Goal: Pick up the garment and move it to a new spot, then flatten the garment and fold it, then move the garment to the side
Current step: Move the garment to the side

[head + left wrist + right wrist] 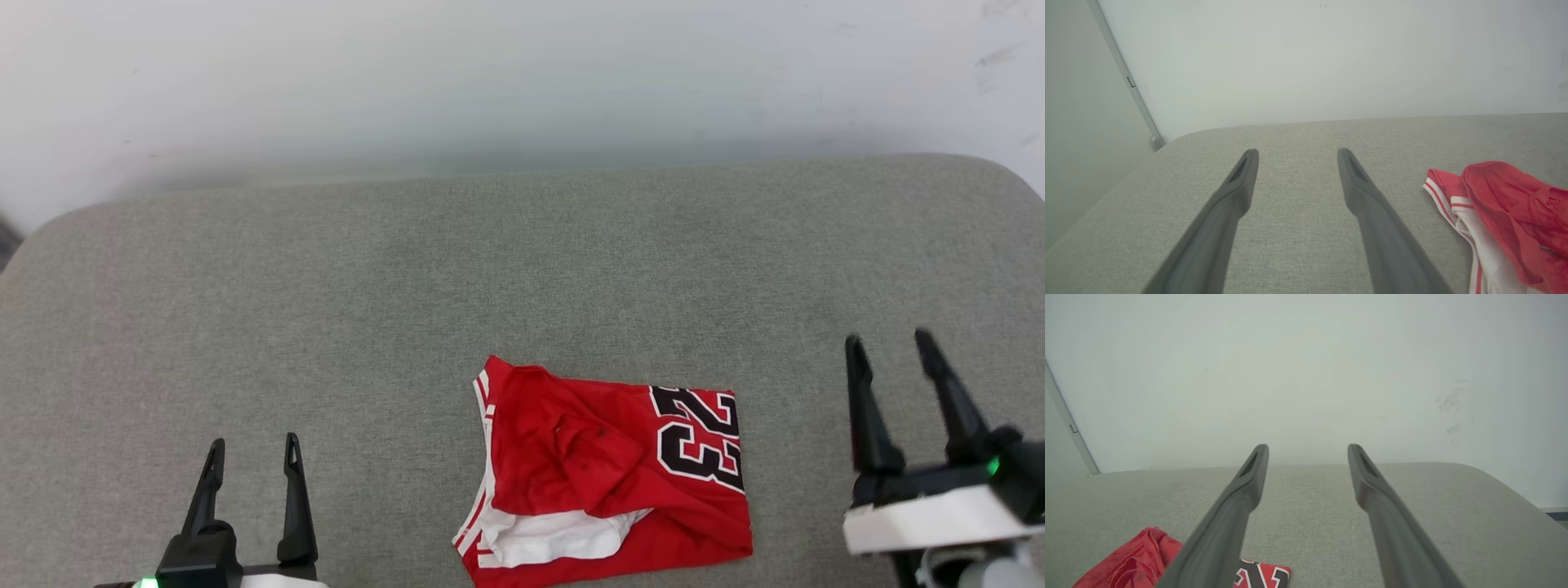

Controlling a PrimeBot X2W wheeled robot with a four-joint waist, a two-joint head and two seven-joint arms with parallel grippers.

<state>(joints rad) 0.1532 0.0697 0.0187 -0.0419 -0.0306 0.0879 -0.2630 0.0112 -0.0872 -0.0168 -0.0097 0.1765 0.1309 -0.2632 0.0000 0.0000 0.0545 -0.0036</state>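
The garment (608,474), a red jersey-style T-shirt with white sleeves and red-and-white striped trim, lies folded into a compact, roughly rectangular bundle on the grey-green woven fabric surface (408,286). It sits at the near edge of the surface, slightly right of centre, between the two grippers and touching neither. Black white-outlined numerals (702,437) show at the right end of the garment, turned sideways. A white sleeve panel (555,535) with striped trim is exposed along the near-left part. The upper red layer is wrinkled.

The left gripper (254,443) is at the near left, well apart from the garment, with its two long dark fingers pointing toward the far side. Its jaws stand wide apart and hold nothing. In the left wrist view, bare surface shows between the fingers.

The right gripper (888,339) is at the right, near the garment's right end but clear of it. Its jaws are spread wide and are empty. In the right wrist view, one finger partly hides the garment.

A plain white wall (490,82) rises behind the far edge of the surface.
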